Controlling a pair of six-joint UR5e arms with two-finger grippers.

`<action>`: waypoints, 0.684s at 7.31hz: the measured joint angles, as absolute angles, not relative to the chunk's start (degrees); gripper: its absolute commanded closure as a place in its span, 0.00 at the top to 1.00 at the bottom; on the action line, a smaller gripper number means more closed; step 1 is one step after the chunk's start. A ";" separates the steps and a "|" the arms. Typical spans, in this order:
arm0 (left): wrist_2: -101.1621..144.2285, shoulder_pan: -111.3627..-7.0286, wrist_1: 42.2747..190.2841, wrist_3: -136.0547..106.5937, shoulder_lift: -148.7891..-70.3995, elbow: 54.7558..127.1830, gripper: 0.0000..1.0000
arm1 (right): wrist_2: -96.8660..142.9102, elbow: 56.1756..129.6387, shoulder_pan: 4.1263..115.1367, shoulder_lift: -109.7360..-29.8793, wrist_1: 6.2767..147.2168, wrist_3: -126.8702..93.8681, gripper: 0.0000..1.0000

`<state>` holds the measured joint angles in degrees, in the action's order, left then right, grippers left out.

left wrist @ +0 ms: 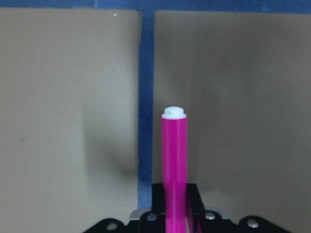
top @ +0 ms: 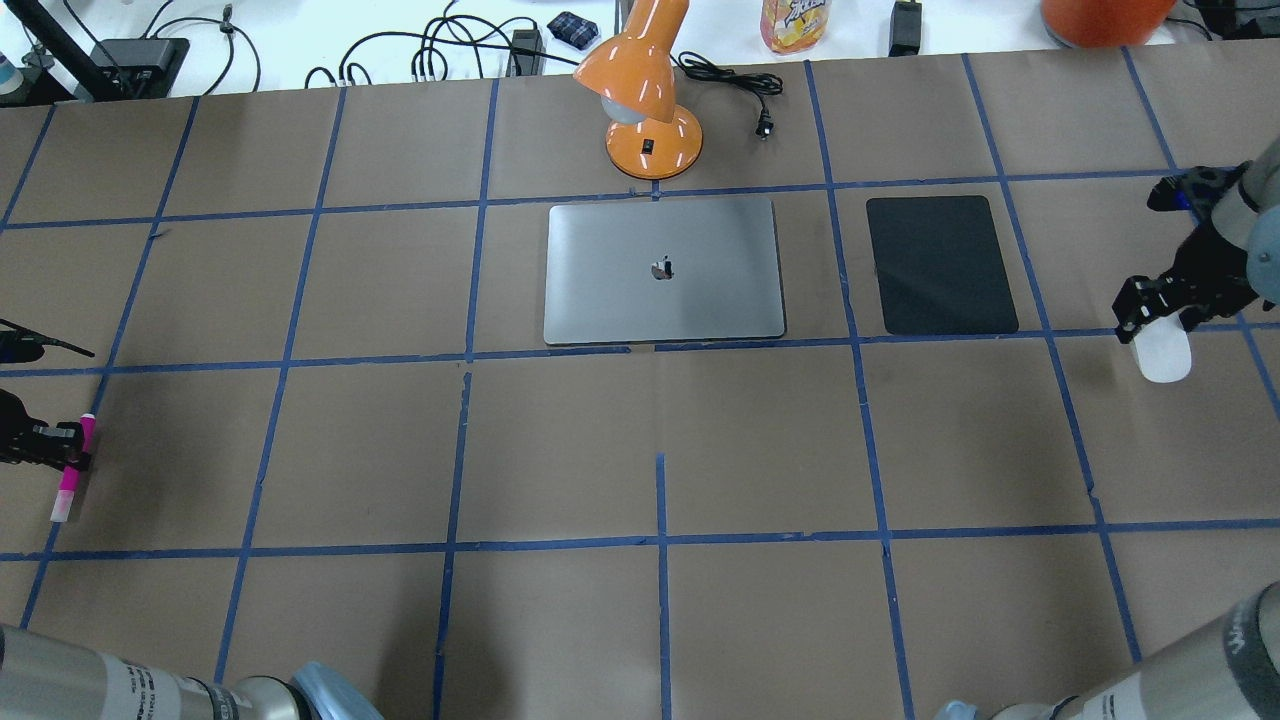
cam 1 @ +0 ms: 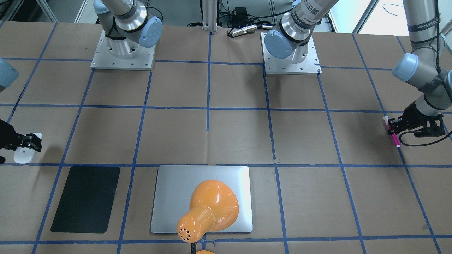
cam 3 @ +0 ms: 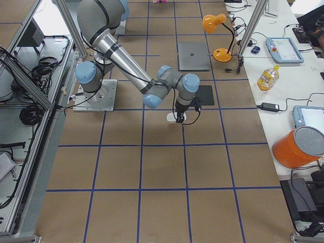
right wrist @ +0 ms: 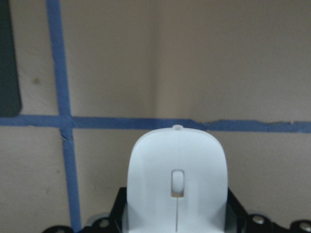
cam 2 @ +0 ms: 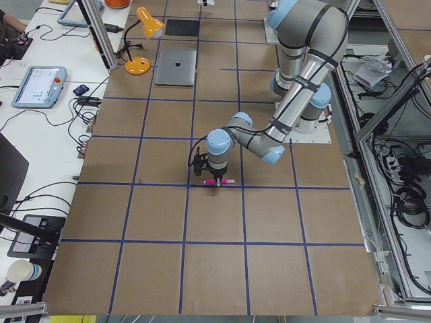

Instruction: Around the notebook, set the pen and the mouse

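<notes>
The silver notebook (top: pixel 663 272) lies closed at the table's far middle, and an orange lamp head overhangs it in the front-facing view (cam 1: pixel 176 190). Far out at the table's left end, my left gripper (top: pixel 62 447) is shut on the magenta pen (top: pixel 70 470), which sticks out past the fingers in the left wrist view (left wrist: pixel 174 150). At the opposite end, my right gripper (top: pixel 1152 312) is shut on the white mouse (top: pixel 1165 352), whose front fills the right wrist view (right wrist: pixel 177 165). Both objects are far from the notebook.
A black mat (top: pixel 940 265) lies flat just right of the notebook. The orange desk lamp (top: pixel 650 110) stands behind the notebook, its cord trailing right. Blue tape lines grid the brown table. Cables, a bottle and an orange bucket sit beyond the far edge.
</notes>
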<state>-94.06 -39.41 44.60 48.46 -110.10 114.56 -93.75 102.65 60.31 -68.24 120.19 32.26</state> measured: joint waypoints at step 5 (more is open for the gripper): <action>-94.07 -51.46 66.94 18.93 -95.22 113.75 0.00 | -90.85 89.12 75.98 -57.41 119.75 12.98 0.27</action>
